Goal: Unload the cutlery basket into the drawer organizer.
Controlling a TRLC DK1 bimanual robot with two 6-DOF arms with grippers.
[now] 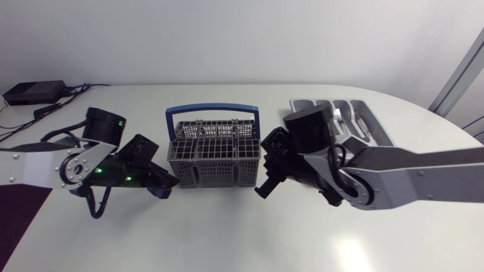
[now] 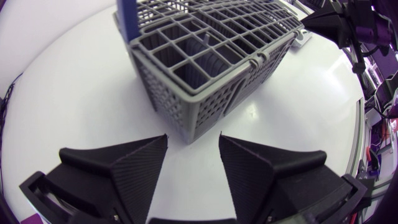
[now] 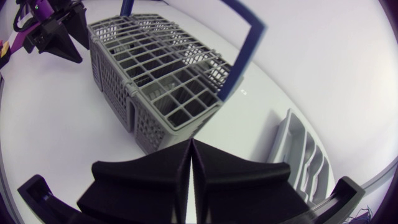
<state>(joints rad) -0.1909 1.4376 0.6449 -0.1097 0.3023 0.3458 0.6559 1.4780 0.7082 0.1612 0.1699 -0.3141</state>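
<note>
Left gripper (image 2: 193,142) standing wide, right gripper (image 3: 189,148) pinched empty — both flanking cutlery basket (image 2: 205,68).
You are likely starting a pick — right jaws need opening first.

— How many containers are sitting on the table (image 1: 227,234)?
— One cutlery basket (image 1: 214,159) is standing mid-table, and one drawer organizer (image 1: 378,125) is lying toward the far right edge.
— And grippers?
— Two are showing: the left gripper (image 2: 193,135) and the right gripper (image 3: 189,144).
— Cutlery?
— I am not making out a count through the mesh.
</note>
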